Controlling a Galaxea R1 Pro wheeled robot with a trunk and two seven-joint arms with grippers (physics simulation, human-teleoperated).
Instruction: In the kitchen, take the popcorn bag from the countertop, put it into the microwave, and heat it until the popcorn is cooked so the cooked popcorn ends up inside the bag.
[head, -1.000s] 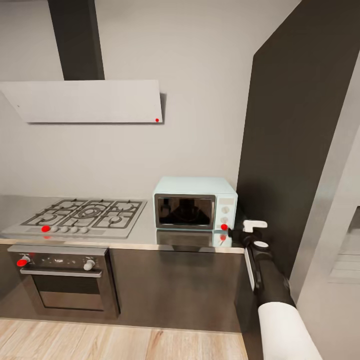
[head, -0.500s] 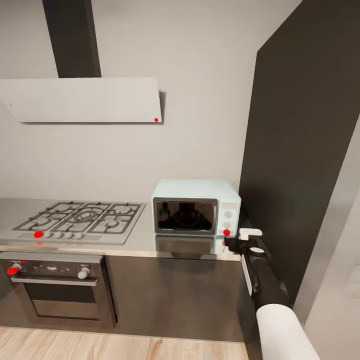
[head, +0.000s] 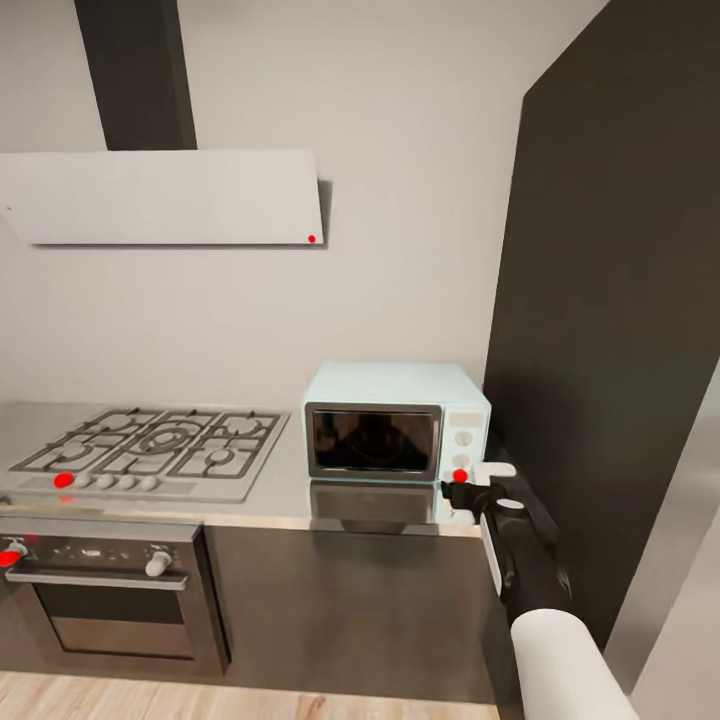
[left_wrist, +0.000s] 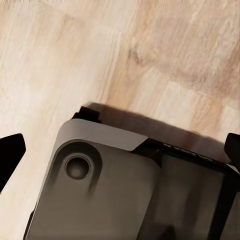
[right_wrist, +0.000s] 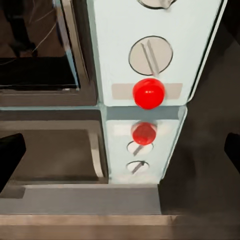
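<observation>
Facing a kitchen run of long grey brushed-steel countertop (head: 265, 500) over dark glossy cabinet fronts (head: 350, 600), under pale grey walls. Off to the left end: grey gas hob with black grates (head: 150, 445), wide black oven with steel bar handle (head: 100, 600) below it, white flat hood (head: 165, 197) above. At the right end of the slab, hard against a tall dark panel (head: 610, 300): small pale blue-white microwave (head: 395, 420), dark glass door shut, side panel with two round knobs and a red dot (right_wrist: 148, 93) at the panel's foot, all mirrored in the steel just below. No tan paper sack to be seen anywhere on the visible slab; cannot tell whether it sits behind the dark glass.

Right gripper (head: 478, 483) raised at the counter's front right corner, just short of the red dot, aimed a little below and left of it in the right wrist view; dark fingertips (right_wrist: 11, 155) at either edge of that view, spread wide, pinching nothing. Left gripper (left_wrist: 120, 155) hung low over pale wood floor (left_wrist: 125, 50), fingers likewise parted and empty.

Judged step: going for the microwave's control, either to open the door or to start heating. Next move calls for a short push forward, up and a little right onto the red dot, kept clear of the lower knob (right_wrist: 151, 55) just above it.
</observation>
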